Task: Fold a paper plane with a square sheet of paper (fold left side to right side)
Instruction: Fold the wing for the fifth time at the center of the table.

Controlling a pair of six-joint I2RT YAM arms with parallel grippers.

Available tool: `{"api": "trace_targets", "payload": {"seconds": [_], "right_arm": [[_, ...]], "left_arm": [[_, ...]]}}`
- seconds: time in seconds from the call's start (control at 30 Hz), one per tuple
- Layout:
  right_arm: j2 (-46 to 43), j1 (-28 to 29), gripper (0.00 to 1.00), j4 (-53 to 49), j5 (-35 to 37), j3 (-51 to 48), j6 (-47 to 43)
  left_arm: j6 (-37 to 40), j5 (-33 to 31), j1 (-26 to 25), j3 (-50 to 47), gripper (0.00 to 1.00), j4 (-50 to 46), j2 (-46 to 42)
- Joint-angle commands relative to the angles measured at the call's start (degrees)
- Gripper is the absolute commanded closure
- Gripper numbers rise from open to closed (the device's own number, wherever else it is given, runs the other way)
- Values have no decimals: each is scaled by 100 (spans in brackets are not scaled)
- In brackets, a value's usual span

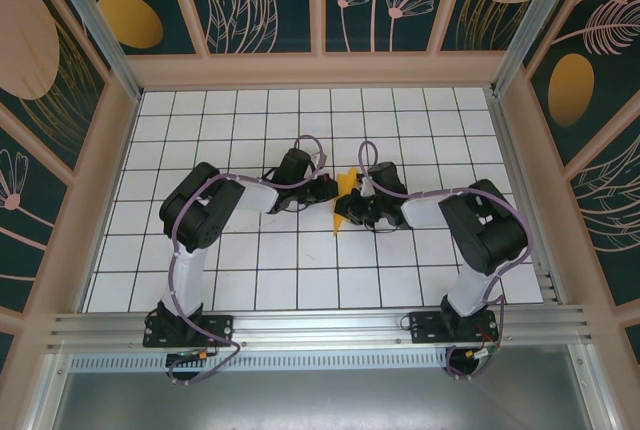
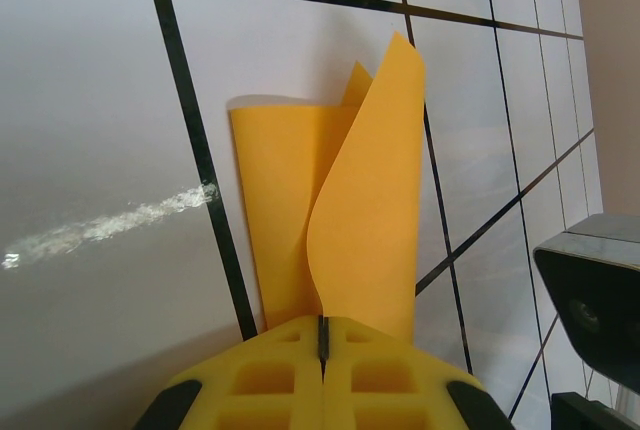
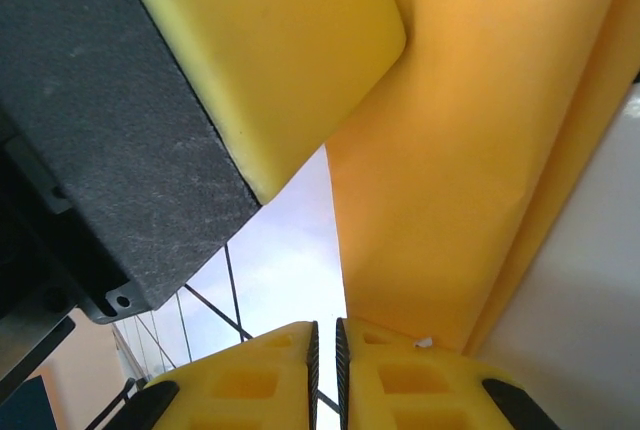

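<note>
The square sheet of paper is bright orange and partly folded, lying mid-table between both grippers. In the left wrist view the sheet of paper has one flap curling upright from the flat layer, and my left gripper is shut on the flap's near edge. My left gripper reaches the sheet from the left. My right gripper sits at the sheet's right side. In the right wrist view my right gripper is slightly open with bare table showing through the slit, and the paper rises just right of it.
The white grid table spreads around the arms, enclosed by patterned walls. The left gripper's yellow finger hangs close above the right gripper. The right arm's dark body shows at the lower right of the left wrist view.
</note>
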Motion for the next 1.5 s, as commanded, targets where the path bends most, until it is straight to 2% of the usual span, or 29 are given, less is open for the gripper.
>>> {"api": "trace_targets", "payload": {"seconds": [0.0, 0.23, 0.47, 0.9, 1.13, 1.47], "right_arm": [[150, 59, 83, 123, 28, 142, 39], [289, 59, 83, 12, 137, 209, 32], [380, 250, 83, -1167, 731, 448, -309], [-936, 252, 80, -389, 513, -68, -148], [-891, 336, 81, 414, 228, -621, 354], [-617, 504, 81, 499, 161, -474, 359]], "left_arm": [[27, -424, 67, 75, 100, -216, 361], [25, -433, 63, 70, 100, -216, 376], [17, -463, 61, 51, 100, -210, 363], [1, -475, 61, 28, 100, -225, 359], [-6, -478, 61, 18, 100, -207, 359], [-4, -477, 62, 18, 100, -212, 350]]}}
